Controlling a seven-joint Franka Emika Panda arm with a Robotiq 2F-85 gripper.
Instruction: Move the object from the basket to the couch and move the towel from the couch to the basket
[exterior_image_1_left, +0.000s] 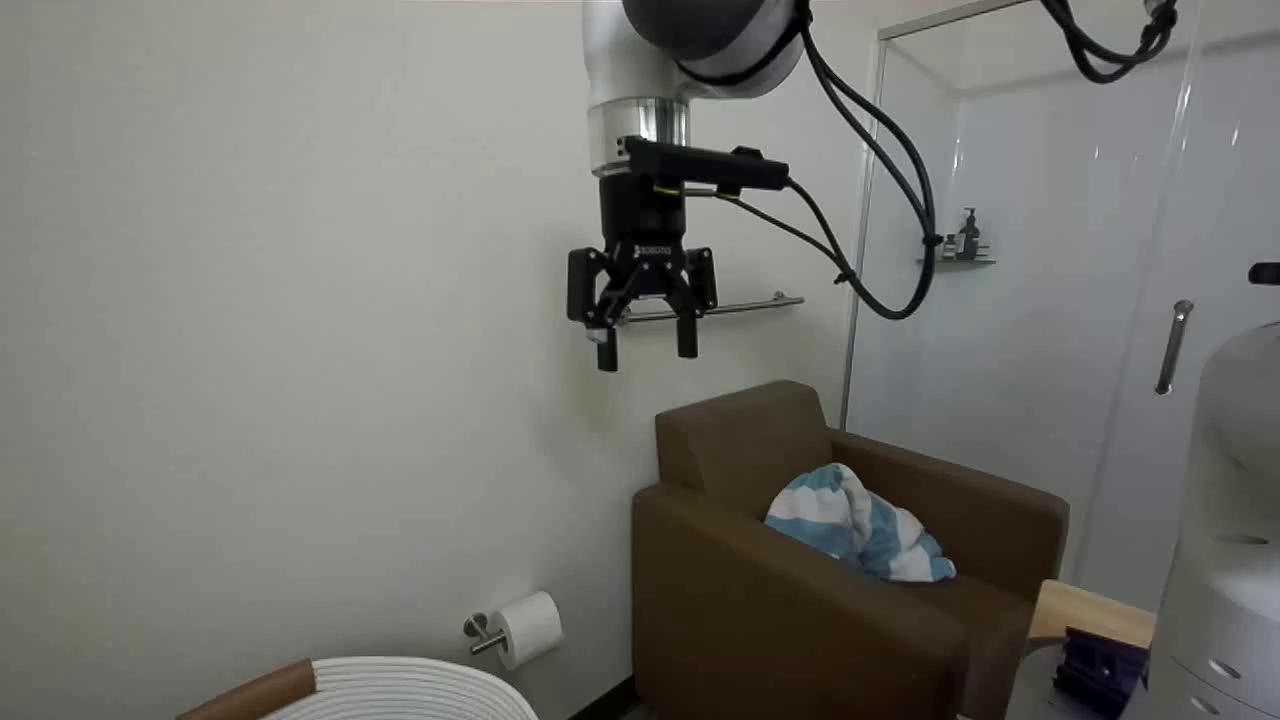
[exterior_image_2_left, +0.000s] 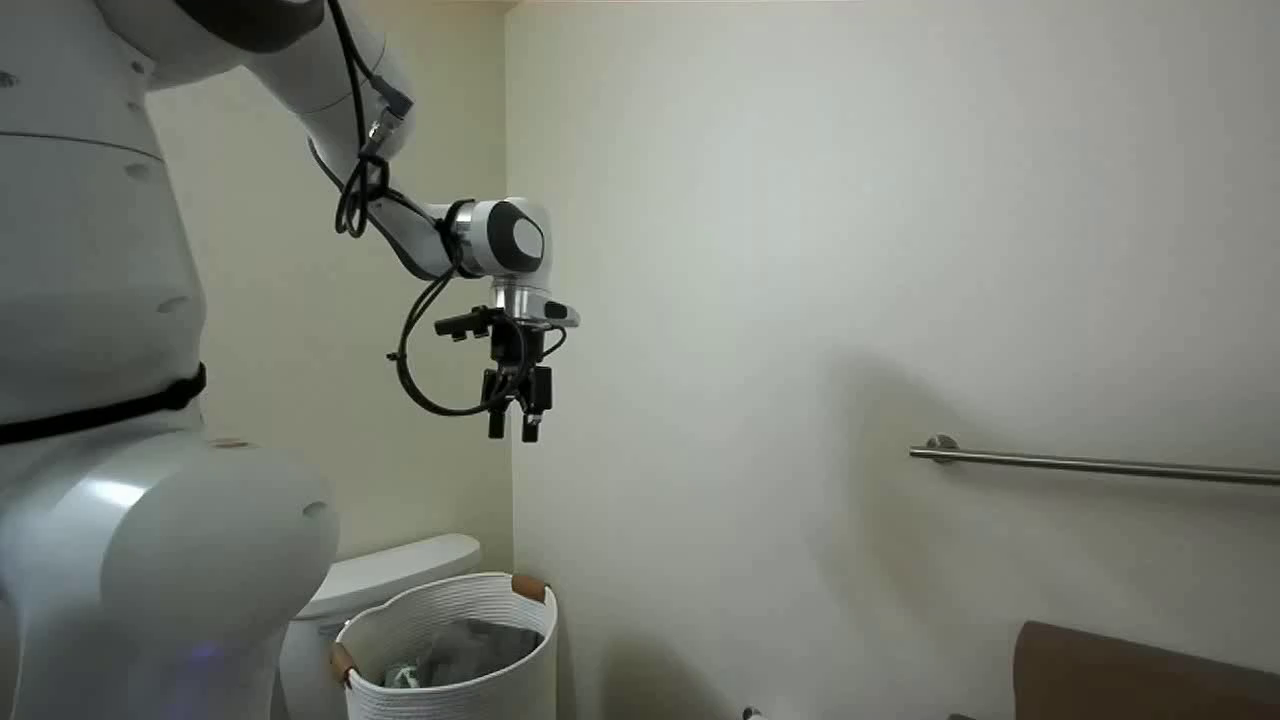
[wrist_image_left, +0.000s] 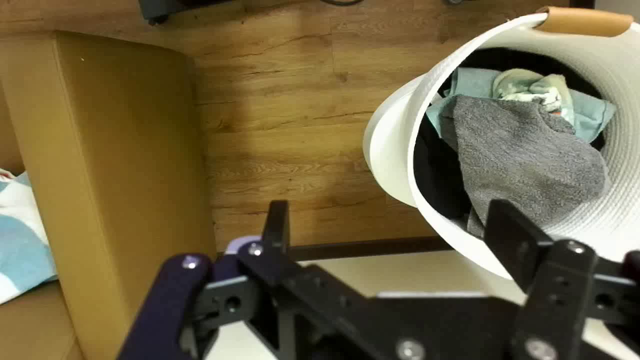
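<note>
Counting transfers done: none, by my judgement; both are left.

Object: floppy dark grey and pale green fabric bundle (wrist_image_left: 530, 155), lying inside the round white ribbed basket (exterior_image_2_left: 525, 685) with brown handles (wrist_image_left: 582, 22). Whether grey and green are one piece, I cannot tell.

Towel: crumpled pale blue and white cloth (exterior_image_1_left: 855, 525), lying on the boxy brown upholstered armchair (exterior_image_1_left: 790, 620), the couch.

Tool: my black two-fingered gripper (exterior_image_1_left: 647, 350), fingers wide apart, nothing between them, hanging higher than basket and armchair.

Edges: the basket's rim (wrist_image_left: 422, 107); the armchair's thick square arm (wrist_image_left: 135, 145), standing between towel and basket; the plain pale wall (exterior_image_1_left: 300, 350), close by the basket, bearing a slim metal rail (exterior_image_2_left: 1110, 466) and a white toilet-paper roll (exterior_image_1_left: 530, 630).

Room: a strip of brown wood floor (wrist_image_left: 290, 125) parts armchair and basket. Above both I see free air, enough, I judge, for crossing high; lowering calls for care at rim and arm.
</note>
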